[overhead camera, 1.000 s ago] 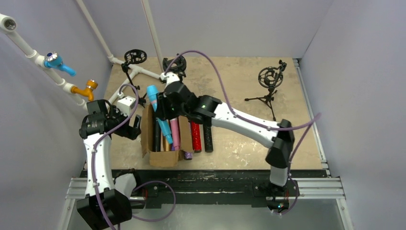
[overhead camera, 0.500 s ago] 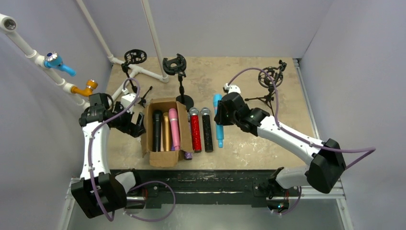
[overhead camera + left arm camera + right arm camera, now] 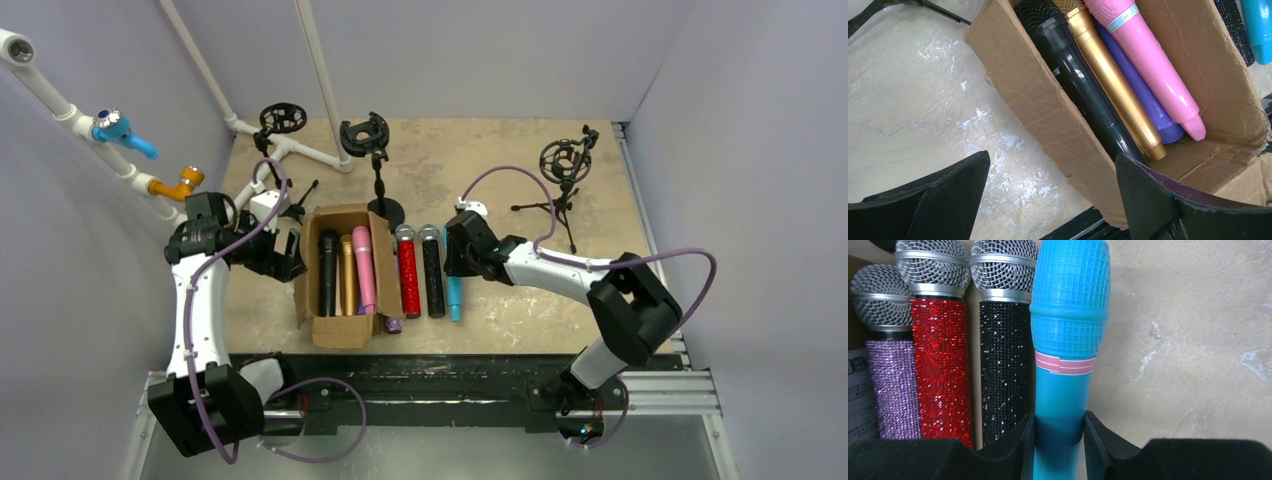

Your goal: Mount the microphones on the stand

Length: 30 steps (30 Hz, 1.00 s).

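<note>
Open cardboard box [image 3: 343,331] on table [image 3: 450,150]

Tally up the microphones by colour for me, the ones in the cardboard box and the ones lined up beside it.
Black: 2, plain black microphone and glittery black microphone
Purple: 2, plain purple microphone and glittery purple microphone
Red: 1, glittery red microphone
Gold: 1, gold microphone
Pink: 1, pink microphone
Blue: 1, blue microphone
Total: 8

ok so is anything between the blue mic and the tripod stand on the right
Nothing visible does. The blue microphone, clamped in the right gripper, has only bare table between it and the tripod stand.
</note>
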Available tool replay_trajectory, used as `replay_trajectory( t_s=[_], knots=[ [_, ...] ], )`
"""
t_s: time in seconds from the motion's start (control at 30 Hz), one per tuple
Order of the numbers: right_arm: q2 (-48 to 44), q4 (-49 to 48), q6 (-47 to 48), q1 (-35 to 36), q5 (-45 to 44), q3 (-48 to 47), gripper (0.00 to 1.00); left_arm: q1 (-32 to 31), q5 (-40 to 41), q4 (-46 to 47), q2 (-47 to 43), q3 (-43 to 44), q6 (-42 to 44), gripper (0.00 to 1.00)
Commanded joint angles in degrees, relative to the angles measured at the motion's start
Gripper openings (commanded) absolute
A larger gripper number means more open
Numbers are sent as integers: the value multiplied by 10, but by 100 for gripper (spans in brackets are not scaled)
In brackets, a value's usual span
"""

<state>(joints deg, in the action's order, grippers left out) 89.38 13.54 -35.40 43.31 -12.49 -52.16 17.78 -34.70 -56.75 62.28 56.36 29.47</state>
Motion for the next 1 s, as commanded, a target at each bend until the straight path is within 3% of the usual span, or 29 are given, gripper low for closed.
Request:
replay_trajectory(
  t_s=[0.0, 0.1, 0.23, 0.33, 0.77, 0.9, 0.97],
  knots=[
    [34, -57, -39, -3, -7, -8, 0, -8, -1, -3, -9, 5, -11, 96],
    [50, -63, -48, -2, 2, -12, 3, -9, 11, 3, -8, -4, -7, 96],
    [44, -62, -48, -3, 6, -18, 35, -9, 27, 9, -4, -7, -8, 96],
    [34, -49, -41, -3, 10, -26, 45, -9, 30, 14, -5, -10, -15, 96],
    [-49, 34, -22, 13, 16, -114, 48, -9, 12, 15, -30, -6, -34, 97],
    [-38, 104, -17, 90, -40, -242, 49, -8, -7, 22, -27, -7, -48, 98],
    [10, 153, -9, 127, -58, -332, 49, -9, -17, 29, -21, -11, -58, 100]
  ],
)
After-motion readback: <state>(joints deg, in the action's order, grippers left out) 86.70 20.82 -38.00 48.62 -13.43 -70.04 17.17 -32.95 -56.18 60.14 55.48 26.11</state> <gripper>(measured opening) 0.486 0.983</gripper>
